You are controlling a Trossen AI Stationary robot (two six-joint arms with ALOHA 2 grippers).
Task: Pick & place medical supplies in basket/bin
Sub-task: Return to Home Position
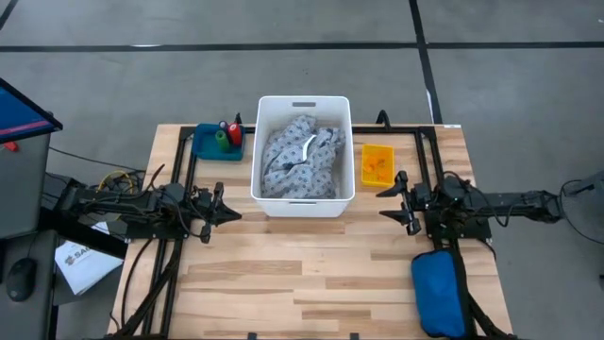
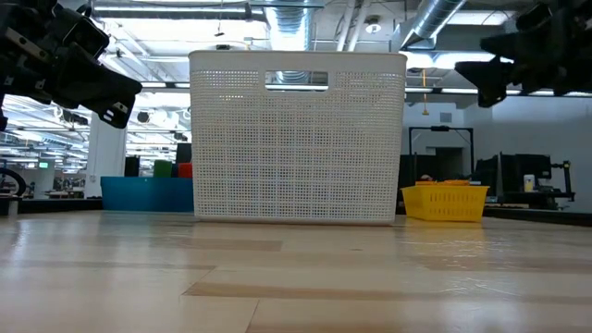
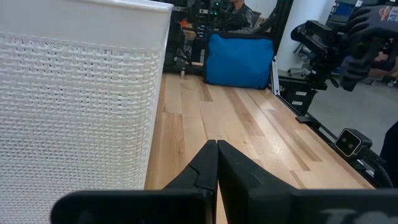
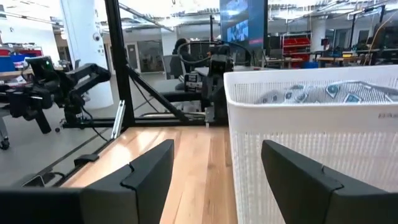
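We find the job all but done, judging by how things lie. The grey gown is bundled inside the white bin at the middle of the table, its folds filling the bin, with the top ones showing at rim height in the right wrist view. The red piece and the green piece sit in the blue bin, just beside the white bin on the left arm's side. We cannot make out the purple one. The orange pill bottles lie in the small yellow basket on the other side. Each kind has its own container, so the sorting reads as complete.

The left gripper hangs clear of the table, near the white bin's front corner, its fingers pressed together on nothing. The right gripper mirrors it across the bin, its fingers spread wide and empty. Both arms lie drawn in along their own table edges and point inward. We read this as a parking pose, set well above the table so that nothing gets knocked.

The blue padded pouch rests at the near right corner, well apart from the bins. It is no part of the sorting, which would explain why it lies outside them.
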